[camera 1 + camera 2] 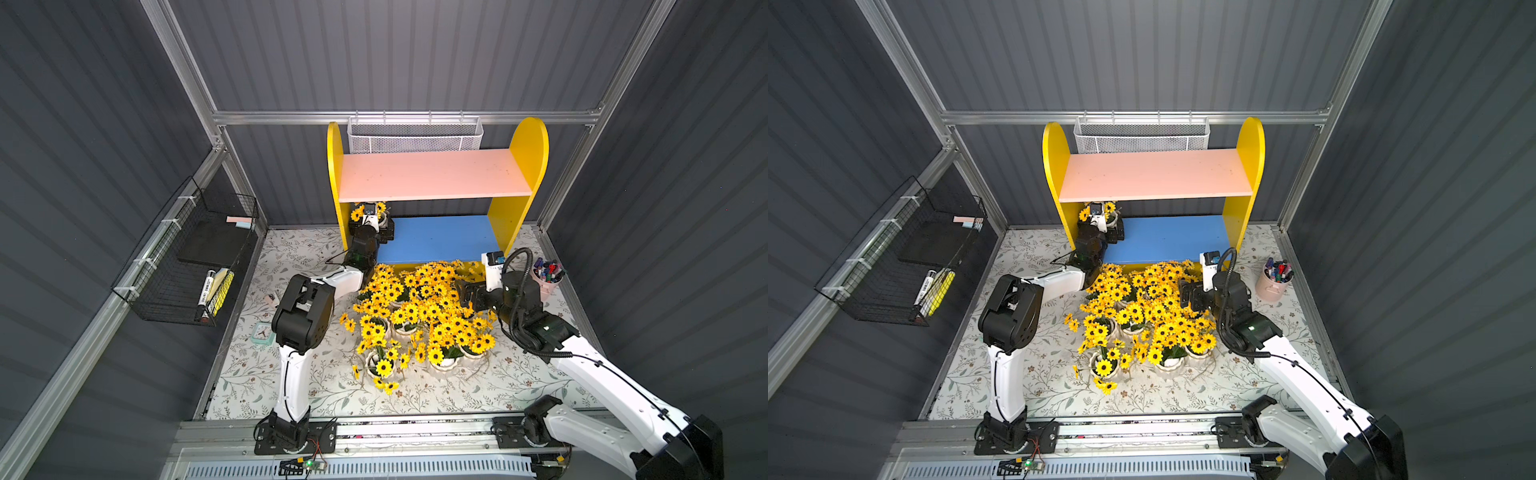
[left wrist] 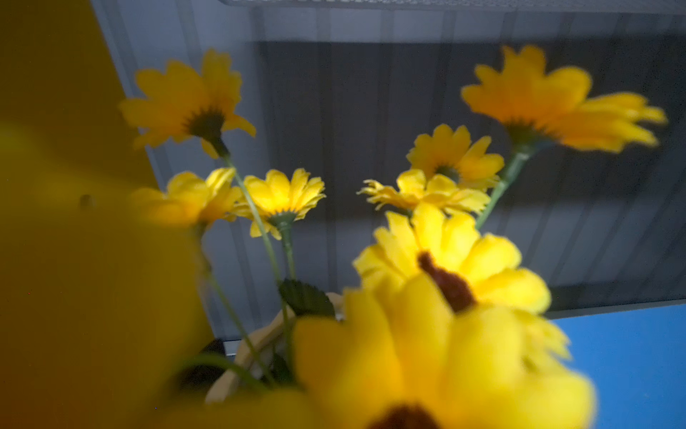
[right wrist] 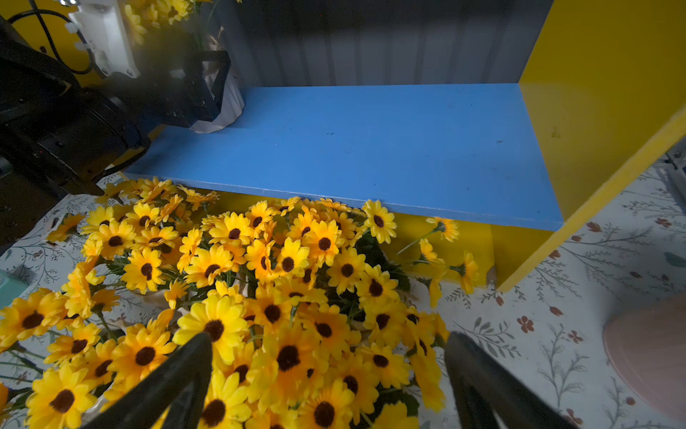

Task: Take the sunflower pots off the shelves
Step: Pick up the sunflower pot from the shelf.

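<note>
We see the right jaws spread wide and holding nothing, poised over the right side of a dense cluster of sunflower pots [image 1: 419, 316]. These pots stand on the floral-patterned surface [image 1: 257, 374], just in front of the shelves [image 1: 528, 166].

The left jaws reach into the far left corner of the blue lower board [image 3: 371, 148]. One jaw sits on each side of a single white ribbed pot [image 3: 226, 111]. We cannot tell whether they press it or only flank it. This is the only pot we see on the shelves, and it sits close beside the left yellow panel. Its blurred yellow blooms fill the left wrist view. The pink upper board [image 1: 432, 174] spans the shelves above it.

To the right of the right arm stands a pink cup of pens [image 1: 547, 278]. A white mesh basket [image 1: 415, 135] hangs on the far wall behind the shelves. A black wire basket [image 1: 187, 266] hangs on the left wall.
</note>
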Controlling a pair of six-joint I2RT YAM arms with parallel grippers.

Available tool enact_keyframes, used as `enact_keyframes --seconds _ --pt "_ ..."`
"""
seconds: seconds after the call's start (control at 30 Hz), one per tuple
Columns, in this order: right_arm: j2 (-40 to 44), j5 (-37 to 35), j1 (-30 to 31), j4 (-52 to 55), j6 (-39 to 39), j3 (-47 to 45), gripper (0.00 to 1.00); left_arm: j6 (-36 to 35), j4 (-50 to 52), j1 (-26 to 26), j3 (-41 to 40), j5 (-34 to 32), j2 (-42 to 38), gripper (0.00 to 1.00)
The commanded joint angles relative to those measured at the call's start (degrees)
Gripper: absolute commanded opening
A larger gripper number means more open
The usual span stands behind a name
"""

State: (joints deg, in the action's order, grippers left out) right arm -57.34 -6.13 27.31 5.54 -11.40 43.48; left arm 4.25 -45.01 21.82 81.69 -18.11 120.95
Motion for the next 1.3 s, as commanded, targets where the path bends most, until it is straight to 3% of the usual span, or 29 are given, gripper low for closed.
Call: enact_keyframes --seconds 0.0,0.4,0.67,1.07,1.27 --pt "-0.1 0.2 -0.4 -1.1 0.7 -0.5 0.99 -1.8 -0.8 -1.0 1.8 1.8 1.4 0.99" --pt "1.4 -0.9 -0.7 -0.9 1.3 -0.5 0.99 -4.0 -3.0 -1.2 -2.4 4.6 -1.5 0.73" --pt "3.0 -0.9 -1.6 -0.6 1.5 -1.2 0.99 -3.8 -2.2 -1.2 -3.2 5.1 -2.9 0.32" --pt "3.5 -0.6 -1.9 -1.0 1.1 -1.6 0.99 -3.3 -1.8 -1.2 -6.0 8.5 -6.2 0.15" --pt "3.1 -1.0 -1.9 -1.1 1.0 -1.6 0.99 -2.5 -1.1 -1.2 -7.6 11.6 -8.8 0.0"
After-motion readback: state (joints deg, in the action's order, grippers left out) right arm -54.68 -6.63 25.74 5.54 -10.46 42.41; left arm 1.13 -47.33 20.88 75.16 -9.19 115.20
